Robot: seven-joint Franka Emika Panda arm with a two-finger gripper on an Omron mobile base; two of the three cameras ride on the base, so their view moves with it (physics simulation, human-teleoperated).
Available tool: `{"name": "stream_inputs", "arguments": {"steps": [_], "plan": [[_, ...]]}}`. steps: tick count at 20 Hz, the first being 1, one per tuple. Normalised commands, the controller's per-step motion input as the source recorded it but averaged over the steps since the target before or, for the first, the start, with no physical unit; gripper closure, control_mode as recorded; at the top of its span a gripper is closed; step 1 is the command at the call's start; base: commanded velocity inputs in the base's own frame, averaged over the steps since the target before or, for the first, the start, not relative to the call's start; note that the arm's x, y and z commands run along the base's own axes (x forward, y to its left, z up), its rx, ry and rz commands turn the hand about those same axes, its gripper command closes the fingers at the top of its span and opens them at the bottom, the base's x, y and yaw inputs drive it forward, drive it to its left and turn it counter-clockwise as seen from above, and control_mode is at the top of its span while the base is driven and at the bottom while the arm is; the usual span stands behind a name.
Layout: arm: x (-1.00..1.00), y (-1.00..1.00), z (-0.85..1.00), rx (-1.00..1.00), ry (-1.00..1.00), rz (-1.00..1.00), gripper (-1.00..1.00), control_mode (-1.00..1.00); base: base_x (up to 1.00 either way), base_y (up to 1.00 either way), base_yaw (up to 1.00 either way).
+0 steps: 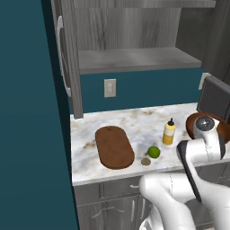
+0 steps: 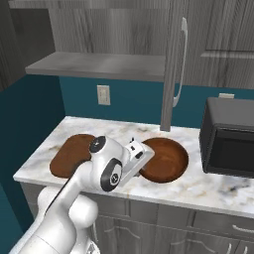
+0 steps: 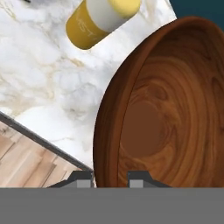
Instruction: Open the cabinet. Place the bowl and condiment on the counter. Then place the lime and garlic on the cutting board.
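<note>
The cabinet (image 1: 130,31) stands open with its grey shelf (image 1: 134,59) bare. On the counter (image 1: 134,119) lies the oval cutting board (image 1: 114,147). To its right are the lime (image 1: 154,152), the tan garlic (image 1: 146,161) and the upright yellow condiment (image 1: 169,132). The wooden bowl (image 2: 166,159) is held tilted above the counter at the right, near the front edge. In the hand view my gripper (image 3: 110,179) is shut on the bowl's near rim (image 3: 101,140), with one fingertip (image 3: 82,178) outside the wall and the other inside. The condiment (image 3: 98,19) is just left of the bowl.
A black microwave (image 2: 230,136) sits on the counter right of the bowl. The open cabinet doors (image 2: 174,64) hang out over the counter's back on both sides. A wall outlet (image 1: 110,87) is behind the board. The counter's front edge and the wood floor (image 3: 26,153) lie close to the bowl.
</note>
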Motion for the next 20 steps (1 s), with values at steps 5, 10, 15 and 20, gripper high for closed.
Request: {"name": "stream_inputs", "arguments": {"steps": [5,10,15,20], "plan": [[0.26,-0.16,-0.3,0.0,0.0,0.0,1.0,-1.0,0.0,0.0,0.0],[0.22,-0.17,-0.26,0.0,0.0,0.0,1.0,-1.0,0.0,0.0,0.0],[0.27,-0.08,-0.23,0.0,0.01,0.0,1.0,-1.0,0.0,0.0,0.0],[0.26,0.0,-0.16,0.0,0.04,0.0,1.0,-1.0,0.0,0.0,0.0]]}}
